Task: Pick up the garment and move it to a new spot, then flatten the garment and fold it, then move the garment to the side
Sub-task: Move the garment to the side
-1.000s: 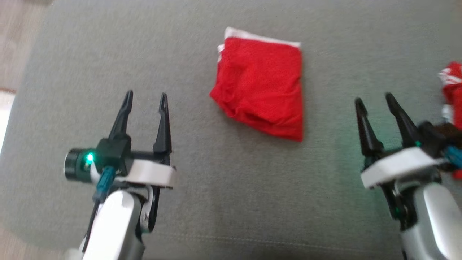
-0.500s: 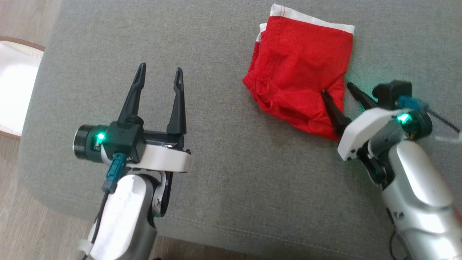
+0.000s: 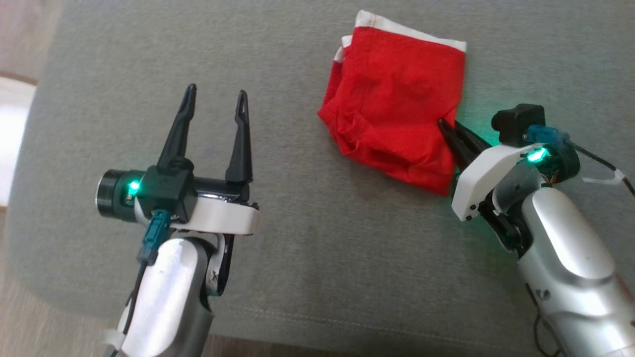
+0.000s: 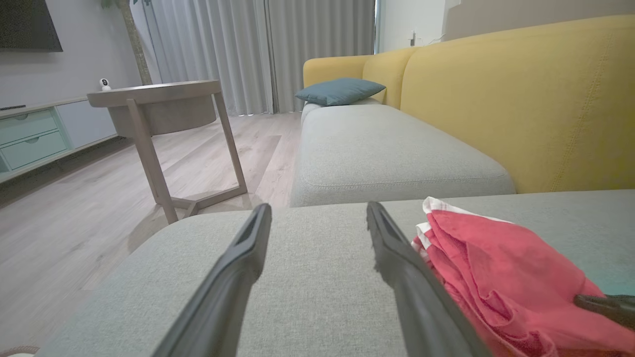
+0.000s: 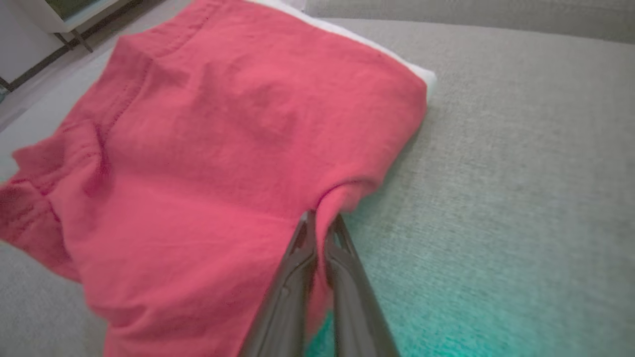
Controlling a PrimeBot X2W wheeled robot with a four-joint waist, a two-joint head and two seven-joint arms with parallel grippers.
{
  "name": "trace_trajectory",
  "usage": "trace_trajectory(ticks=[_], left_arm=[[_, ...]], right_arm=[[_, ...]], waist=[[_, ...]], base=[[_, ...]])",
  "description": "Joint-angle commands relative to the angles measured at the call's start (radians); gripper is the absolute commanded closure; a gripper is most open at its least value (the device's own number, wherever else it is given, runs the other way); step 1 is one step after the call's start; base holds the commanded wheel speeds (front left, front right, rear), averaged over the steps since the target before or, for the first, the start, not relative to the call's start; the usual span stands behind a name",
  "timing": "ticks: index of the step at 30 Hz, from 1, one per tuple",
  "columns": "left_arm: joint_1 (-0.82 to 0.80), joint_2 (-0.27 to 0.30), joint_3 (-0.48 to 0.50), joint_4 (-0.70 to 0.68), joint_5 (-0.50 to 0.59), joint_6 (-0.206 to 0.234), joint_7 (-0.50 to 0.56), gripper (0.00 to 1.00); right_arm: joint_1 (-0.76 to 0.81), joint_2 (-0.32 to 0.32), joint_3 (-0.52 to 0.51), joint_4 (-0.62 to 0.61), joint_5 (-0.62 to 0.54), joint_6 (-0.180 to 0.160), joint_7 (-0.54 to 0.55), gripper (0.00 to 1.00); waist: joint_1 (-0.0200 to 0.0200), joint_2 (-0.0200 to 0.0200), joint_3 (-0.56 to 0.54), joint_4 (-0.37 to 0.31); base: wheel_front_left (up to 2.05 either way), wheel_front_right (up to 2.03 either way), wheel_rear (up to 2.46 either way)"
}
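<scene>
A folded red garment (image 3: 397, 116) with a white waistband lies on the grey cushion (image 3: 317, 258), toward the back. My right gripper (image 3: 445, 127) is shut on the garment's right edge, a pinch of red cloth (image 5: 322, 208) between its fingertips. The right wrist view shows the garment (image 5: 208, 163) spreading left of that gripper (image 5: 320, 223). Well to the left of the garment, my left gripper (image 3: 214, 102) hovers open above the cushion with nothing between its fingers. In the left wrist view the garment (image 4: 501, 277) lies right of the open left gripper (image 4: 317, 218).
The cushion's front edge (image 3: 347, 337) and left edge border wooden floor (image 3: 30, 39). In the left wrist view a yellow sofa back (image 4: 521, 99), a blue pillow (image 4: 340, 90), a wooden side table (image 4: 158, 99) and a low cabinet (image 4: 34, 134) stand beyond.
My right gripper has swung in to the garment's right edge and shut on it. The head camera shifted. The left gripper stays open.
</scene>
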Motion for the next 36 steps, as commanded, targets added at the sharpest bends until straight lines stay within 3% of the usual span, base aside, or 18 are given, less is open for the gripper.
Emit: trace_trajectory(ticks=[1, 13, 20, 31, 36], left_arm=[[-0.019, 0.02, 0.04, -0.039, 0.013, -0.003, -0.005, 0.0], [-0.014, 0.052, 0.035, -0.04, 0.033, -0.026, -0.005, 0.0], [-0.042, 0.062, 0.012, -0.036, 0.047, -0.043, -0.005, 0.0], [-0.106, 0.085, -0.004, -0.048, 0.073, -0.05, 0.006, 0.0], [-0.132, 0.089, -0.014, -0.055, 0.082, -0.051, 0.011, 0.0]], right_arm=[[0.016, -0.026, 0.034, -0.057, -0.017, 0.007, -0.019, 1.0], [0.153, -0.173, 0.056, -0.187, -0.007, 0.007, 0.008, 1.0], [0.154, -0.252, 0.061, -0.218, -0.008, 0.007, 0.028, 1.0], [-0.001, -0.437, -0.049, -0.173, -0.098, 0.007, -0.023, 1.0], [-0.036, -0.467, -0.136, -0.18, -0.101, 0.007, -0.096, 1.0]], waist=[[0.0, 0.0, -0.011, -0.038], [0.0, 0.0, -0.029, -0.265], [0.0, 0.0, 0.0, -0.374], [0.0, 0.0, 0.099, -0.435], [0.0, 0.0, 0.133, -0.442]], base=[[0.0, 0.0, 0.0], [0.0, 0.0, 0.0], [0.0, 0.0, 0.0], [0.0, 0.0, 0.0], [0.0, 0.0, 0.0]])
